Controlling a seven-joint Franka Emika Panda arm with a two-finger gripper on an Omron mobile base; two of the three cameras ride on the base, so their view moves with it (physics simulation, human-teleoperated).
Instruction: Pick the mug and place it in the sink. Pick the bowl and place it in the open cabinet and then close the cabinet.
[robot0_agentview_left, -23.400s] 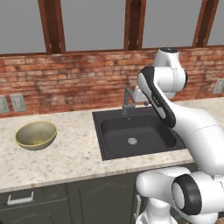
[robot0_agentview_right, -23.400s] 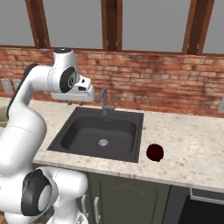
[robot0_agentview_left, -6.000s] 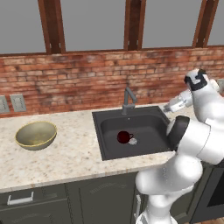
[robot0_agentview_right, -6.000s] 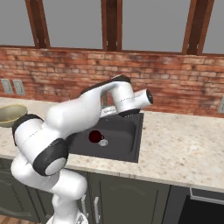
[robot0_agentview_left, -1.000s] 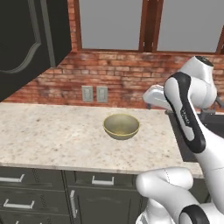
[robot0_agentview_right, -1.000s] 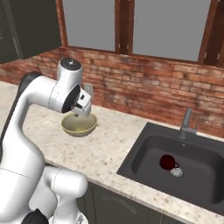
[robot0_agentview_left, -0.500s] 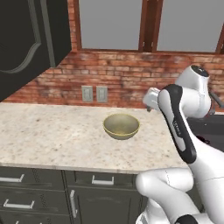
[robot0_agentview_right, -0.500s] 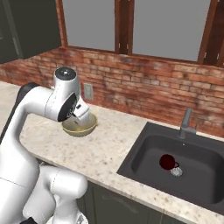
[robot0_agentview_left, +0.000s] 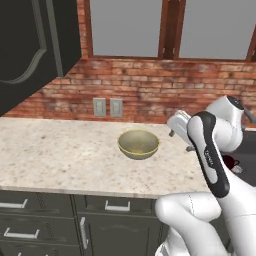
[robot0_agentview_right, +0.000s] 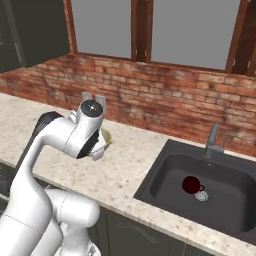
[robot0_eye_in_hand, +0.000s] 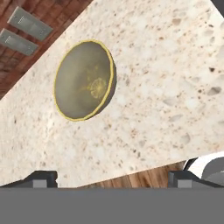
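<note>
1. The bowl (robot0_agentview_left: 138, 144) sits upright on the counter (robot0_agentview_left: 60, 150), in front of the wall sockets (robot0_agentview_left: 108, 107), left of the sink (robot0_agentview_right: 200, 187).
2. The mug (robot0_agentview_right: 191, 185) already lies in the sink, beside the drain.
3. The gripper (robot0_eye_in_hand: 111, 177) hangs above the counter to the bowl's right, jaws fully apart, holding nothing.
4. Judgement: from the gripper the bowl lies ahead and off-centre; being round, any rim approach serves.

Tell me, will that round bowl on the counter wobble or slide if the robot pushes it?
Probably it slides: the bowl looks smooth and sits on a polished counter. It may rock a little, since its sides curve down to a smaller base. It looks stiff, so its thin rim should hold its shape when gripped.
</note>
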